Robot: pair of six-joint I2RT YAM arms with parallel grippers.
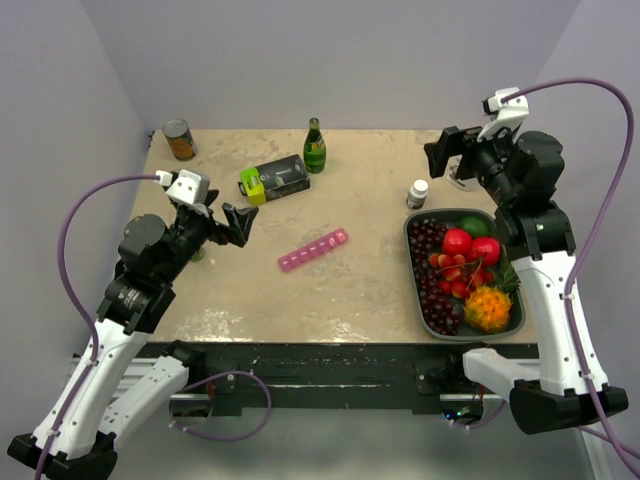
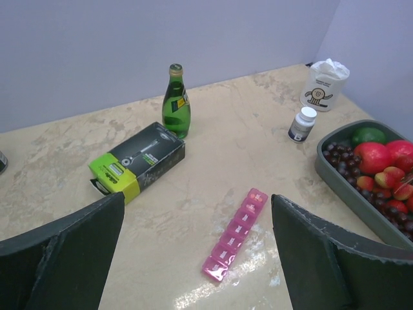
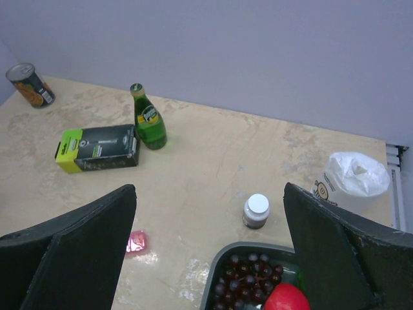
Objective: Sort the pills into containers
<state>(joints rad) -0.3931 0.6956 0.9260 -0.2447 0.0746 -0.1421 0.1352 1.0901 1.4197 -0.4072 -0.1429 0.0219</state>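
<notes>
Even, bright overhead light; shadows soft and short. White glare on the tabletop [image 2: 193, 296] beside the pill organiser [image 2: 235, 234], left wrist view. Near fingers [image 2: 61, 258] dark, slightly soft.

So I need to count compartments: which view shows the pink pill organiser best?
Left wrist: the whole pill organiser lies close, compartments distinct. Top external shows it whole but small; right wrist only one end.

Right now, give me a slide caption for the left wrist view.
Open left gripper frames the pink pill organiser; green bottle, black-and-lime box, pill bottle and fruit tray lie beyond.
</notes>
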